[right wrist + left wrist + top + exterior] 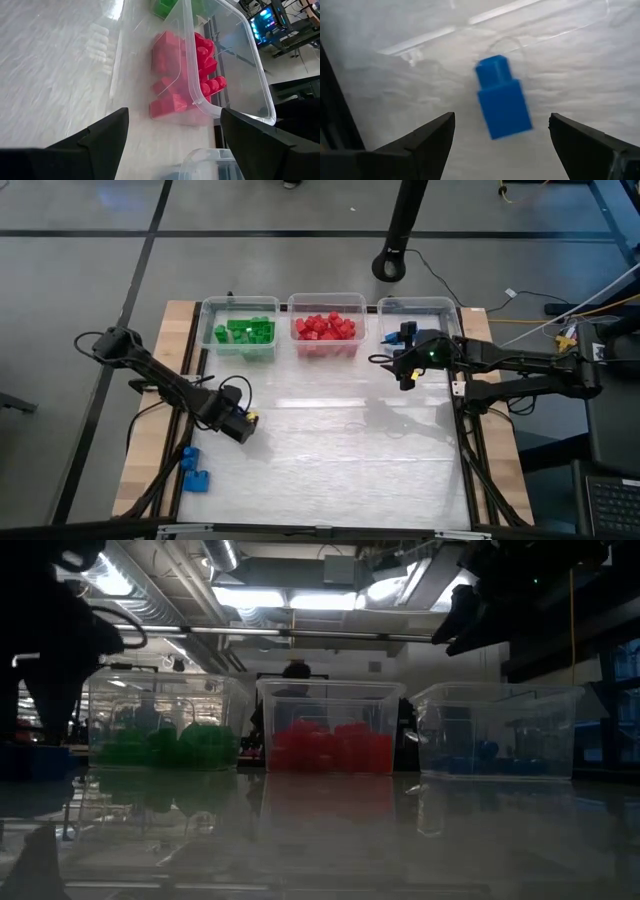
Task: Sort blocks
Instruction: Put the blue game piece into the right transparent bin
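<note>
My left gripper (243,428) hangs open over the near left of the table, pointing steeply down. In the left wrist view a blue block (502,102) lies on the table below, between the open fingers (501,116) and untouched. Two more blue blocks (194,467) lie by the near left corner. My right gripper (405,372) waits open and holding nothing at the near side of the right bin (420,315). Its wrist view (172,115) looks toward the red blocks (175,75) in the middle bin.
Three clear bins stand in a row at the table's far edge. The left one (240,330) holds green blocks, the middle one (325,328) red blocks and the right one (495,730) a few blue blocks. A wide bare stretch of table (340,450) lies in front of them.
</note>
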Controlling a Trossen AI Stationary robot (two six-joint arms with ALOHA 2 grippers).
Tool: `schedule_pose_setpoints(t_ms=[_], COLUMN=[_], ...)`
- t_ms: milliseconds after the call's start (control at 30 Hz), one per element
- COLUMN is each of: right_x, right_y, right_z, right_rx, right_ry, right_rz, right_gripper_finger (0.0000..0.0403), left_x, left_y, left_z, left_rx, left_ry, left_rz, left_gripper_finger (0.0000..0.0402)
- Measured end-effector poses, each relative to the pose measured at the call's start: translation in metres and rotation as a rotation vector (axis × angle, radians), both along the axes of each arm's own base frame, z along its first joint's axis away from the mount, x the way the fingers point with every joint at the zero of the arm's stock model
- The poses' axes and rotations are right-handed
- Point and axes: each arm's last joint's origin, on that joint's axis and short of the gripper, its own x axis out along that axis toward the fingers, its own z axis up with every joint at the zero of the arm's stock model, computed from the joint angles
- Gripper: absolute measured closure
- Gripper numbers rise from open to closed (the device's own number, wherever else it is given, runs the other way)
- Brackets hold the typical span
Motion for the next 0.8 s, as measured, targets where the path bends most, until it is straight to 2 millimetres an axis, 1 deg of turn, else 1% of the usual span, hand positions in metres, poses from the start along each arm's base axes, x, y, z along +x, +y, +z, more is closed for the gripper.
schedule_pose_setpoints(t_ms=[133,333,533,600,667,800], right_x=[0.0,0.0,0.0,0.0,0.0,0.0], right_y=[0.0,0.0,0.0,0.0,0.0,-0.001], right_z=[0.0,0.0,0.0,0.0,0.0,0.0], right_rx=[0.0,0.0,-0.001,-0.002,-0.005,0.005], right_ry=[0.0,0.001,0.0,0.0,0.0,-0.003], right_rz=[0.0,0.0,0.0,-0.002,-0.007,-0.018], right_gripper_finger=[0.0086,0.0086,0.0086,0.0086,0.0086,0.0086], left_x=[-0.005,-0.007,-0.015,-0.016,-0.015,-0.014], left_y=[0.003,0.004,0.008,0.009,0.009,0.009], left_z=[-0.01,-0.027,-0.04,-0.04,-0.04,-0.041], left_rx=[0.011,-0.01,0.002,0.01,0.019,0.049], left_ry=[0.014,-0.041,-0.021,-0.017,-0.019,-0.027], left_rz=[0.026,0.015,0.011,-0.012,-0.039,-0.094], left_gripper_finger=[0.0096,0.0096,0.0097,0.0107,0.0126,0.0179])
